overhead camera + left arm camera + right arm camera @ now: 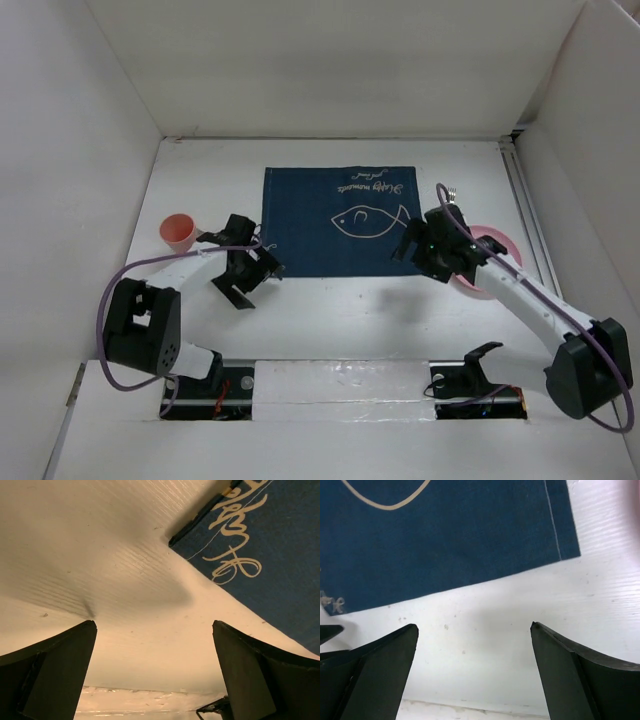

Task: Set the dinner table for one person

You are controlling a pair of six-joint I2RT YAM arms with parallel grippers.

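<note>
**Placemat down, both arms free, mat corners next**

Placemat lies flat in the middle of the white surface, navy with its fish drawing, and nothing sits on it yet. So the base layer is still the step in hand and the dishes come later.

Left gripper hovers over bare surface just off the mat's near-left corner, jaws spread wide, nothing between them. Right gripper mirrors it at the near-right corner, also spread wide and holding nothing.

Now the dishes. A pink cup stands off the mat to the left, close beside the left arm. A pink plate lies off the mat to the right, partly hidden under the right arm.

My read is that the mat gets shifted first, by its near corners. That calls for both grippers to go to the mat's corners and pinch the edge, which is a thin, shallow hold on a flat cloth. The cup is a later take for the left side, with one finger inside and one outside the wall.
</note>
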